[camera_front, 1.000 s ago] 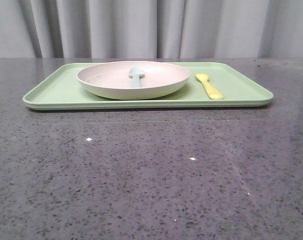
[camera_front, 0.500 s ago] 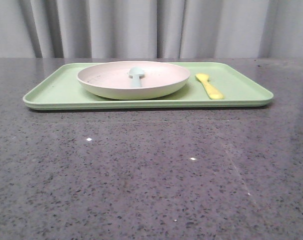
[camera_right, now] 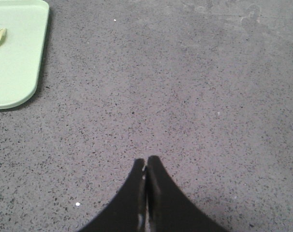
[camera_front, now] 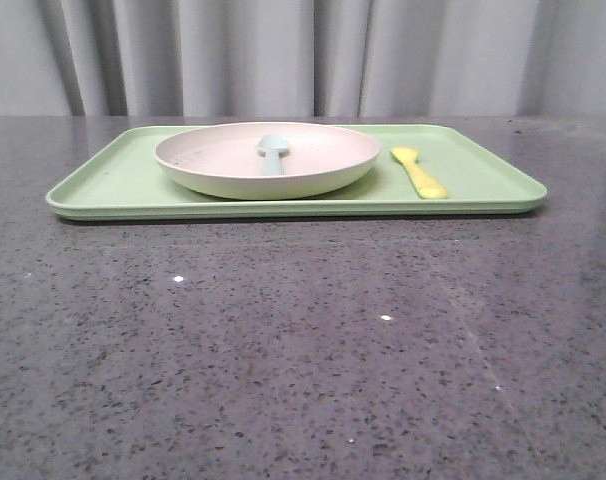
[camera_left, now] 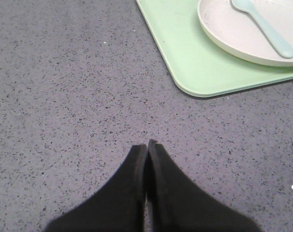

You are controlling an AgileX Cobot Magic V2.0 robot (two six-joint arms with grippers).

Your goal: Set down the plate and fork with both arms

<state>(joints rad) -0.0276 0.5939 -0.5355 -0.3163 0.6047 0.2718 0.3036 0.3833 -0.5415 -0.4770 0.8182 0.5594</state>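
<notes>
light plastic ware on a tray, both grippers closed and well back

the plate (camera_front: 267, 160) sits on the left-centre of the green tray (camera_front: 113, 180), with a pale blue spoon (camera_front: 272, 153) lying inside it. the fork (camera_front: 419, 172) lies flat on the tray just to the plate's right, not touching it. both look like matte plastic: light, stiff, not fragile, though likely to slide on the smooth tray. the plate's raised rim seems the best hold, at the edge clear of the spoon, which may roll if the plate tips. the fork lies low, so its stubby handle would call for a pinch from above, across the narrow width.

the left gripper (camera_left: 146, 145) and the right gripper (camera_right: 145, 162) each hover over bare table with fingers pressed together, holding nothing, well apart from the tray.

the table (camera_front: 303, 350) is dark speckled stone, glossy and level, with wide room in front of the tray. grey curtains (camera_front: 303, 55) hang behind.
</notes>
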